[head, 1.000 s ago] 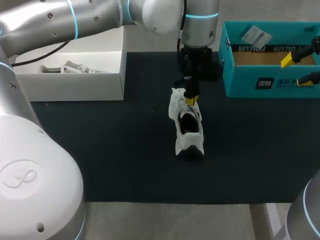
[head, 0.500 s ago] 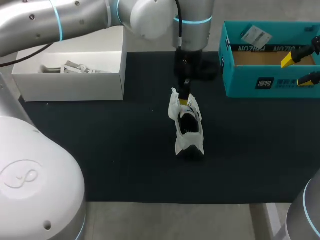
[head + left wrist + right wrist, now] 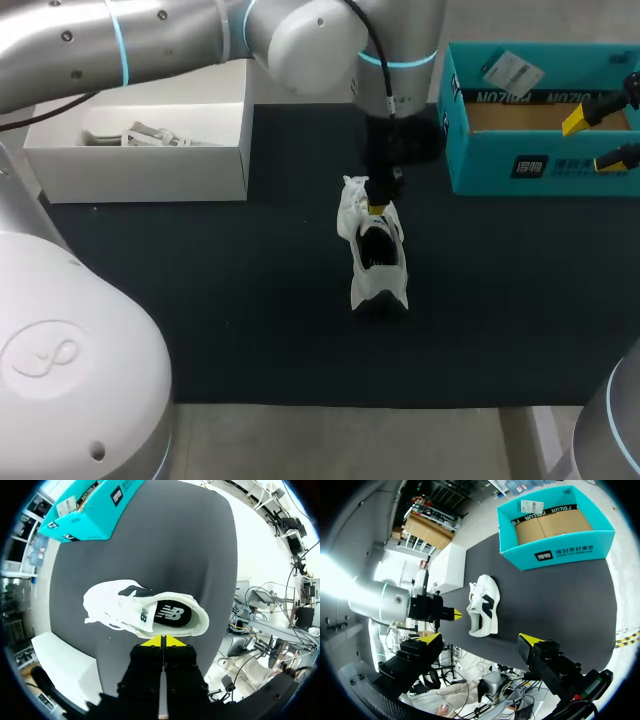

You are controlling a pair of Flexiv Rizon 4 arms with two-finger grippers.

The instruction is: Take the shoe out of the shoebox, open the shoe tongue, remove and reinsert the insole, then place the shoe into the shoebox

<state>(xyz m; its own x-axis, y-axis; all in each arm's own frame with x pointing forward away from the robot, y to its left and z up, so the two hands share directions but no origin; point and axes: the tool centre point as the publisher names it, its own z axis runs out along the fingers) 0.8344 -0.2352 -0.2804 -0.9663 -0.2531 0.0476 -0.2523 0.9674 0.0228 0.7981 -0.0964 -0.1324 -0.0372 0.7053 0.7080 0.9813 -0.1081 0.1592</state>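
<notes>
On the black mat (image 3: 250,300): white lace-up shoe (image 3: 378,265) stood outside teal cardboard shoebox (image 3: 545,165).
Left gripper (image 3: 162,641): closed, empty, above shoe's tongue.
Right gripper (image 3: 481,638): gaped wide, empty.

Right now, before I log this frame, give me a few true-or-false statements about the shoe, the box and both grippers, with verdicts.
1. The shoe is inside the box. False: it stands on the mat, outside the box.
2. The right gripper is open and holds nothing. True.
3. The left gripper is above the shoe's tongue. True.
4. The left gripper is wide open. False: its yellow tips meet.
5. The insole lies on the mat beside the shoe. False: it is inside the shoe.
</notes>
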